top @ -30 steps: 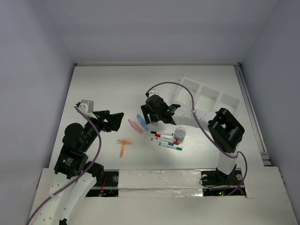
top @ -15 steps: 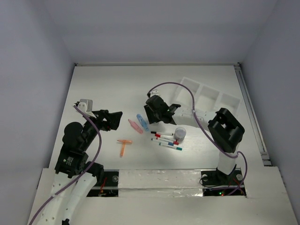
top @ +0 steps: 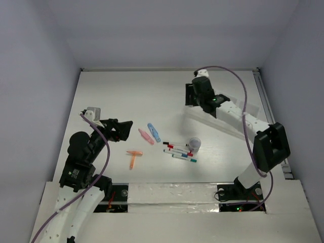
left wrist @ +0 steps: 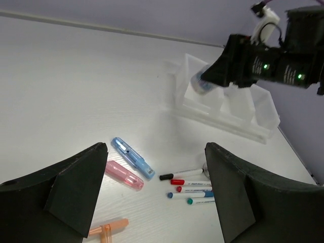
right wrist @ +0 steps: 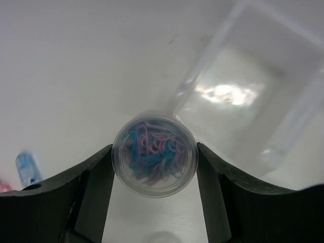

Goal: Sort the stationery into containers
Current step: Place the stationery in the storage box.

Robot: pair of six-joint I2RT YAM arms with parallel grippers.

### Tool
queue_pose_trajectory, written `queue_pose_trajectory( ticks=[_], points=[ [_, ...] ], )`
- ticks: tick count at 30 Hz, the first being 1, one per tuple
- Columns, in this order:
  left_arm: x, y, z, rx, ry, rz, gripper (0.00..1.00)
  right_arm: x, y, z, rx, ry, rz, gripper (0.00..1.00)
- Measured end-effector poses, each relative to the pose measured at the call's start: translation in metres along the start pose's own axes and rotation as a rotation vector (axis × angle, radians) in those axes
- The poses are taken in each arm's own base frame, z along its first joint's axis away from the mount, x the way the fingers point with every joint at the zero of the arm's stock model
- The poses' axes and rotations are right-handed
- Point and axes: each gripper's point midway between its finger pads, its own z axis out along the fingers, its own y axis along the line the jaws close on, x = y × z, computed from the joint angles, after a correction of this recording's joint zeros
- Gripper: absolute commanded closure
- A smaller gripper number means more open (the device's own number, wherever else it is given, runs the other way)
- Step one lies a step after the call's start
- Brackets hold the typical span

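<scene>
The right gripper [right wrist: 154, 169] pinches a round tub [right wrist: 153, 154] of coloured clips, the tray [right wrist: 253, 61] just ahead and below. This looks like the carrying step. Next calls for centring over a compartment, then letting go. The left gripper [left wrist: 157, 152] hangs spread, pens [left wrist: 190, 185] ahead.

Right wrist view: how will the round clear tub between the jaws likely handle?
The tub looks like smooth, rigid clear plastic with a curved wall, so it may slip or twist between the jaws. Its small coloured clips look loose; probably light, contents may shift. Set on its side, it would likely roll.
</scene>
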Motion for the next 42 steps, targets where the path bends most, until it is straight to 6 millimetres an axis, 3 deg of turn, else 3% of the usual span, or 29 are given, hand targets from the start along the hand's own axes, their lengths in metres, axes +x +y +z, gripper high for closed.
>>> queue_pose_trajectory(
  ticks=[4,10,18,23,27,28,32,38,41,42],
  points=[
    [0.001,0.0,0.0,0.002,0.004,0.0,0.25,-0.043,-0.059,0.001,0.096,-0.074,0.075,0.59],
    [0.001,0.0,0.001,0.003,0.007,-0.001,0.25,-0.063,-0.091,0.017,0.149,-0.087,0.09,0.59],
    [0.004,0.001,0.003,-0.001,0.018,-0.003,0.25,-0.042,-0.11,0.063,0.175,0.005,0.082,0.59],
    [0.004,0.002,0.004,-0.004,0.022,-0.003,0.27,-0.027,-0.119,0.072,0.193,0.052,0.08,0.55],
    [0.004,0.004,0.004,-0.015,0.018,0.0,0.27,-0.025,-0.121,0.077,0.197,0.059,0.081,0.32],
    [0.004,0.004,0.004,-0.018,0.017,0.001,0.27,-0.024,-0.121,0.078,0.197,0.062,0.081,0.21],
    [0.005,0.007,0.007,-0.028,0.026,0.0,0.23,-0.018,-0.121,0.084,0.198,0.077,0.079,0.1],
    [0.023,0.013,0.02,-0.043,0.111,-0.008,0.2,-0.026,-0.118,0.079,0.18,0.062,0.078,0.08],
    [0.036,0.004,0.028,0.004,0.171,-0.017,0.2,-0.045,-0.114,0.057,0.148,0.011,0.091,0.11],
    [0.041,-0.004,0.031,0.031,0.19,-0.018,0.2,-0.053,-0.112,0.042,0.13,-0.02,0.1,0.21]
  ],
)
